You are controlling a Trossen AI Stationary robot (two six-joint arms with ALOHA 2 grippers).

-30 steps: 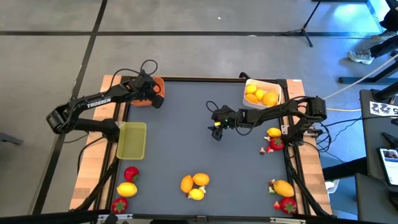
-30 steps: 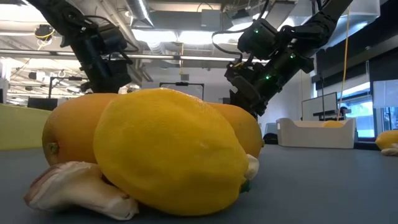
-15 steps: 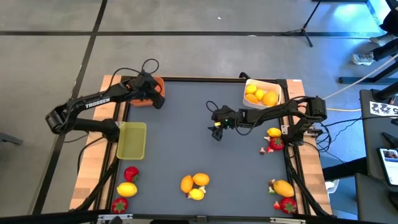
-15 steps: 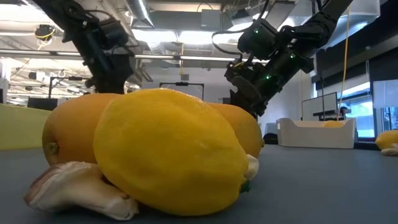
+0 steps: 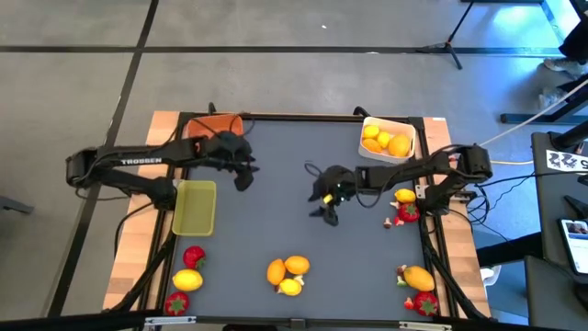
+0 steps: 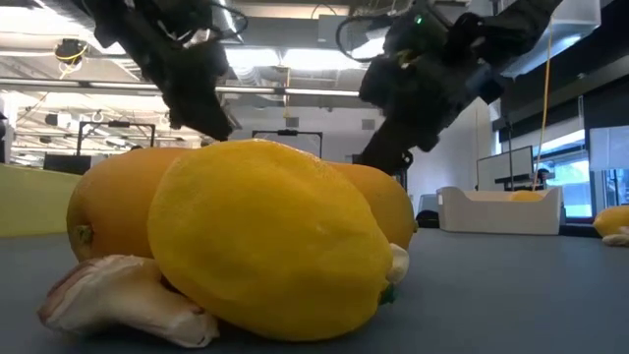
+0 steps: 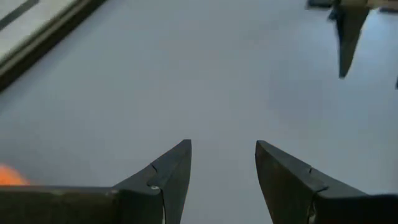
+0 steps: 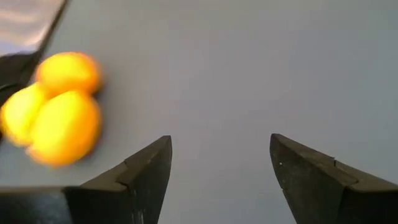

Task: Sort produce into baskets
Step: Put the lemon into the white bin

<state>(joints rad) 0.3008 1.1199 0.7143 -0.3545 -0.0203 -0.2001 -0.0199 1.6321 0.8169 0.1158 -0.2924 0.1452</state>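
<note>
While both hover over bare mat | left end effector [image 5: 244, 180] spread, empty | right end effector [image 5: 331, 215] spread, empty

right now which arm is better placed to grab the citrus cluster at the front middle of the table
Right. Its open, empty tool hangs closer to the citrus cluster, and its wrist view already shows that cluster. The left tool, also open and empty, sits farther back near the orange basket.
</note>
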